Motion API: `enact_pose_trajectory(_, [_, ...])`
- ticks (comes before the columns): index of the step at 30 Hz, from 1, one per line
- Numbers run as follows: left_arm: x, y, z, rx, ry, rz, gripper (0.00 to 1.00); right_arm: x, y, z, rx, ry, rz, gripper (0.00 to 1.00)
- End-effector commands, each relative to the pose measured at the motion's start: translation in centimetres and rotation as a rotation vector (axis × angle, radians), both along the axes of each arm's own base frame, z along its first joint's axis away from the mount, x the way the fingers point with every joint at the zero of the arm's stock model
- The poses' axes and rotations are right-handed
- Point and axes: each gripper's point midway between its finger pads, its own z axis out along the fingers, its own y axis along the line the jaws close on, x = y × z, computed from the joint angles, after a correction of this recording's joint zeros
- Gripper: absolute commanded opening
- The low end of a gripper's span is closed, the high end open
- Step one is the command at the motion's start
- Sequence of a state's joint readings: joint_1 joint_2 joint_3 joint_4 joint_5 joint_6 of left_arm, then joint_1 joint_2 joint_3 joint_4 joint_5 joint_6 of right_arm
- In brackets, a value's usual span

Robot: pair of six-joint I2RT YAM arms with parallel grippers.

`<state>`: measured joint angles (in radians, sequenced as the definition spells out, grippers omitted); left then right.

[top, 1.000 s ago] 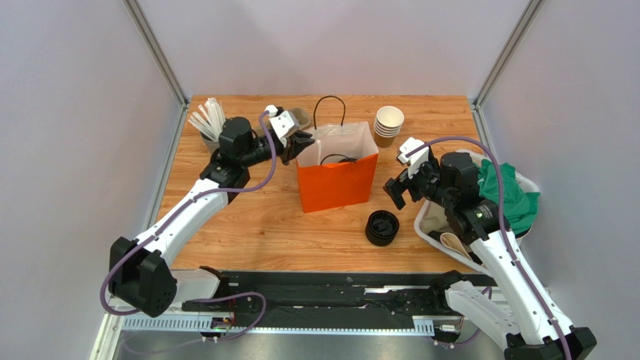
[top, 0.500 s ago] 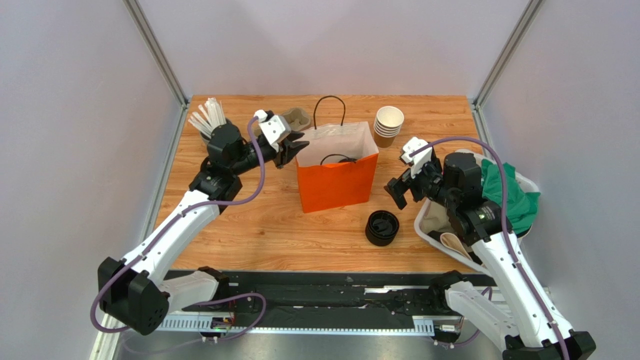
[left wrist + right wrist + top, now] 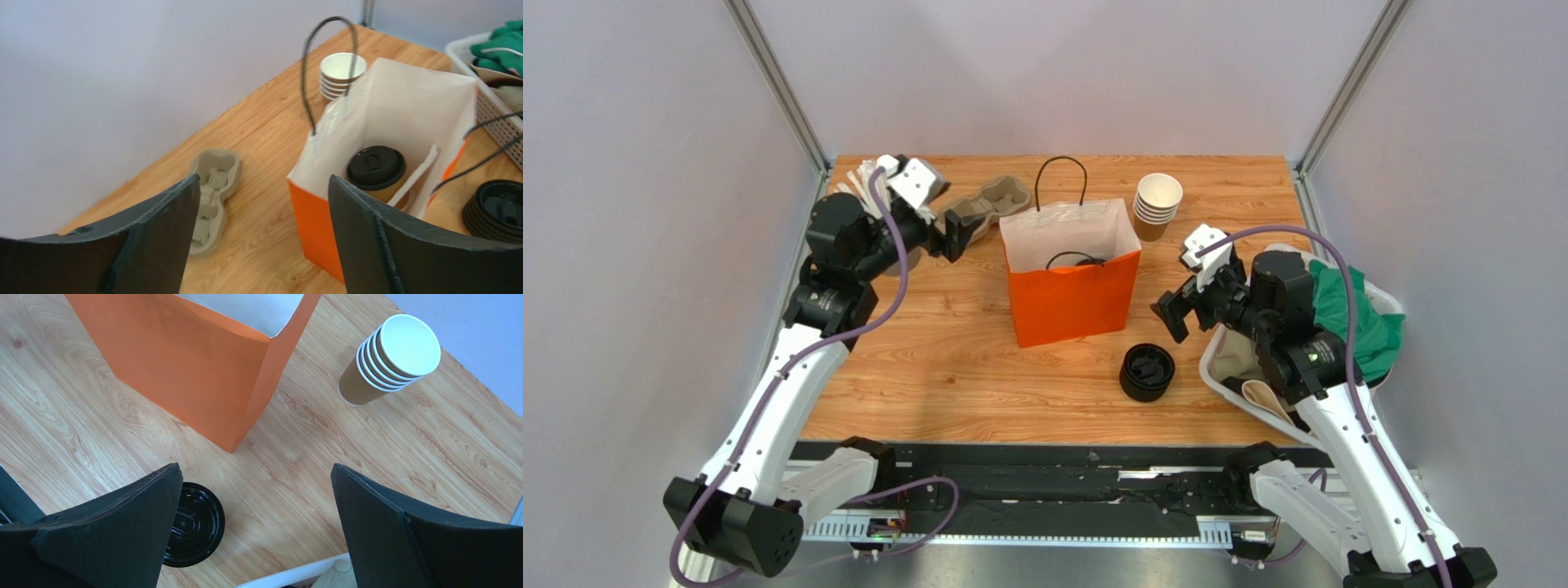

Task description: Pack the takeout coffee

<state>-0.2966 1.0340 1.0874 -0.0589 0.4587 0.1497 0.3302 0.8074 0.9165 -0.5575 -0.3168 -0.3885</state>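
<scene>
I'm seeing coffee [image 3: 375, 166] sitting upright inside orange bag [image 3: 1071, 294], black lid on. Left gripper [image 3: 961, 230] hanging released, holding nothing, left of bag, just beside cup carrier [image 3: 997, 195]. Right gripper [image 3: 1169, 316] hovering released, empty, right of bag, over surface [image 3: 928, 368], between lid pile [image 3: 1146, 371] and cup stack [image 3: 1157, 201]

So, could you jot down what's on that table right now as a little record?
coffee: brown paper cup with round black plastic lid, upright inside the orange paper bag
left gripper: open, empty, left of the bag near a beige pulp cup carrier
right gripper: open, empty, right of the bag
spares: stack of lidless brown cups; pile of black lids
</scene>
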Motion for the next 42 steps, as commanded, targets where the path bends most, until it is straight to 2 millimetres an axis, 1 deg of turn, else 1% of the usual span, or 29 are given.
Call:
enact_pose_trajectory(1, [0.5,4.2,0.2,-0.058,0.075,0.14,0.88,0.0,0.2,2.0,0.049,-0.054,0.0,0.99])
enact_pose_trajectory(4, [0.7,6.2,-1.2,-0.054,0.127,0.212,0.91,-0.1,0.3,2.3,0.061,-0.058,0.002,0.99])
enact_pose_trajectory(5, [0.6,6.6,-2.0,-0.043,0.158,0.229,0.91,-0.1,0.4,2.4,0.066,-0.063,0.006,0.99])
enact_pose_trajectory(9, [0.1,8.3,-3.3,-0.001,0.204,0.277,0.93,-0.3,0.5,2.6,0.078,-0.061,0.009,0.99])
enact_pose_trajectory(10, [0.0,9.0,-3.5,-0.003,0.215,0.294,0.93,-0.3,0.4,2.7,0.079,-0.067,0.007,0.99])
enact_pose_trajectory(12, [-0.6,9.2,-4.3,-0.011,0.26,0.276,0.93,-0.3,0.3,2.7,0.078,-0.072,0.002,0.99])
enact_pose_trajectory(13, [-0.7,9.5,-4.7,-0.016,0.28,0.274,0.94,-0.4,0.3,2.7,0.077,-0.077,0.003,0.99])
enact_pose_trajectory(14, [-0.7,10.3,-5.4,-0.019,0.315,0.285,0.94,-0.3,0.4,2.6,0.076,-0.078,0.003,0.99])
enact_pose_trajectory(15, [-0.9,10.2,-5.8,-0.024,0.334,0.259,0.94,-0.2,0.3,2.5,0.076,-0.078,0.002,0.99])
enact_pose_trajectory(16, [-0.7,11.4,-6.1,-0.035,0.351,0.281,0.94,-0.2,0.4,2.3,0.076,-0.073,0.001,0.99])
enact_pose_trajectory(18, [-0.7,11.5,-7.6,-0.059,0.408,0.243,0.95,0.0,0.4,2.3,0.078,-0.072,-0.004,0.99])
enact_pose_trajectory(19, [-0.5,12.3,-8.0,-0.069,0.42,0.258,0.95,0.1,0.3,2.2,0.079,-0.067,-0.01,0.99])
enact_pose_trajectory(21, [-0.5,12.7,-9.0,-0.08,0.442,0.241,0.95,0.2,0.3,2.3,0.086,-0.07,-0.02,0.99])
enact_pose_trajectory(24, [-1.3,12.4,-9.2,-0.074,0.438,0.195,0.95,0.4,0.1,2.5,0.092,-0.08,-0.037,0.99])
enact_pose_trajectory(25, [-1.7,12.5,-8.8,-0.072,0.421,0.195,0.95,0.5,0.1,2.6,0.094,-0.082,-0.041,0.99])
enact_pose_trajectory(27, [-2.3,12.2,-9.0,-0.066,0.411,0.183,0.96,0.6,0.0,2.6,0.098,-0.082,-0.047,0.99])
enact_pose_trajectory(28, [-2.7,12.1,-8.7,-0.061,0.387,0.176,0.96,0.7,0.1,2.6,0.1,-0.081,-0.047,0.99])
enact_pose_trajectory(29, [-3.0,11.8,-9.3,-0.066,0.394,0.165,0.96,0.7,0.1,2.7,0.101,-0.084,-0.046,0.99])
enact_pose_trajectory(30, [-3.1,11.7,-9.4,-0.068,0.387,0.156,0.96,0.7,0.1,2.5,0.1,-0.077,-0.047,0.99])
enact_pose_trajectory(31, [-3.2,11.6,-9.3,-0.064,0.369,0.148,0.96,0.7,0.0,2.6,0.102,-0.081,-0.05,0.99])
enact_pose_trajectory(32, [-3.4,11.4,-9.7,-0.066,0.375,0.139,0.96,0.7,0.0,2.7,0.103,-0.082,-0.053,0.99])
enact_pose_trajectory(36, [-3.6,11.4,-9.8,-0.063,0.372,0.136,0.96,0.3,-0.1,3.2,0.116,-0.097,-0.052,0.99])
enact_pose_trajectory(40, [-3.7,11.3,-9.5,-0.067,0.349,0.138,0.97,-0.1,0.2,3.5,0.123,-0.105,-0.033,0.99])
enact_pose_trajectory(42, [-3.8,11.3,-9.4,-0.07,0.338,0.137,0.97,0.0,-0.1,4.0,0.133,-0.115,-0.051,0.99])
